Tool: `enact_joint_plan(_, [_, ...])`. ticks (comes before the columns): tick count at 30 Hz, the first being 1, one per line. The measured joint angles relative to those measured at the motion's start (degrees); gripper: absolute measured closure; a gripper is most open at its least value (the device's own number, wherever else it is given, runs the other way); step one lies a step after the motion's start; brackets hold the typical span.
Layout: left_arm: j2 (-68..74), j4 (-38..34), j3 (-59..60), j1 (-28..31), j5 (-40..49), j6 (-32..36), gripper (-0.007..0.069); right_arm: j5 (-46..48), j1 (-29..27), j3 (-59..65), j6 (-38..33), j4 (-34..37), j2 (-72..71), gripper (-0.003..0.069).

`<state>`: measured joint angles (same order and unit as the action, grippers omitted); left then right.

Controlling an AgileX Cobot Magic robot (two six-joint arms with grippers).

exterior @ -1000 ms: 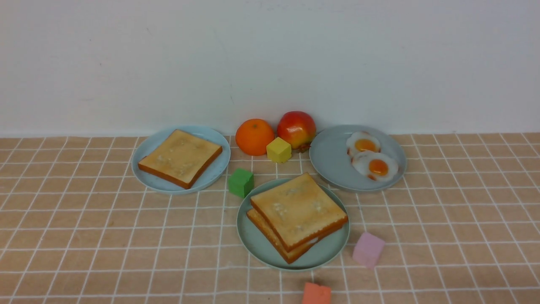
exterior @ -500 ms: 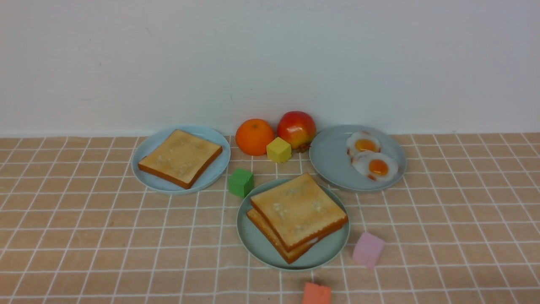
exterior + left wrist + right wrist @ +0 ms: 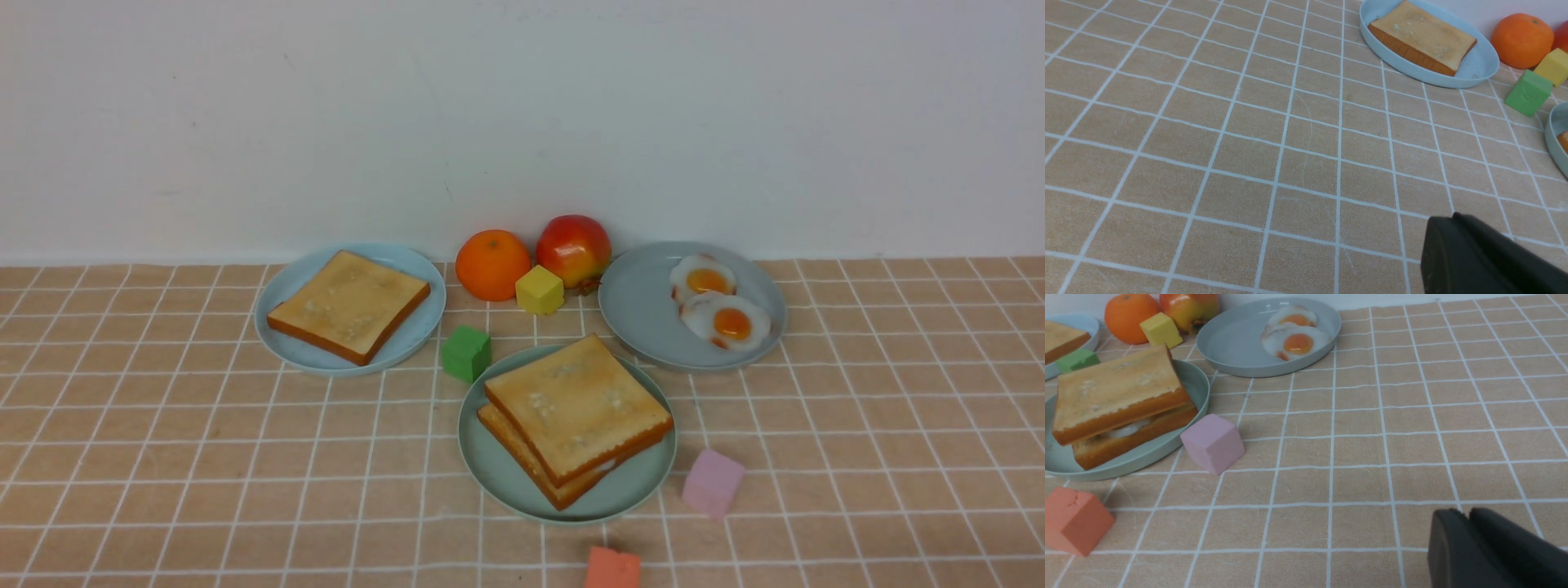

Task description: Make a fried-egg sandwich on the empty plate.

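Observation:
The fried-egg sandwich (image 3: 575, 408) lies on the mint-green plate (image 3: 490, 474) at the front centre. It is two toast slices with a white egg edge (image 3: 1126, 428) showing between them in the right wrist view. Neither arm shows in the front view. In the left wrist view, my left gripper (image 3: 1453, 216) is shut and holds nothing, low over bare cloth to the left of the plates. My right gripper (image 3: 1468, 512) has its fingers slightly apart with nothing between them. It hangs over the cloth to the right of the sandwich (image 3: 1118, 400) and its plate (image 3: 1202, 388).
A pale blue plate (image 3: 408, 343) at back left holds one toast slice (image 3: 349, 305). A grey-blue plate (image 3: 645, 310) at back right holds two fried eggs (image 3: 718, 310). An orange (image 3: 492, 264), apple (image 3: 573, 249) and yellow (image 3: 539, 290), green (image 3: 466, 353), pink (image 3: 713, 482) and orange-red (image 3: 612, 569) cubes surround the sandwich plate.

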<state>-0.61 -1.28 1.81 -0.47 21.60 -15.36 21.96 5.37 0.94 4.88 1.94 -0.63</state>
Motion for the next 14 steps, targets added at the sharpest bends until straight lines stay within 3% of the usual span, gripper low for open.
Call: enact_joint_plan(14, [0.0,0.0,0.0,0.0,0.0,0.0,0.0613,0.0,0.0,0.0,0.0,0.0,0.0,0.0564])
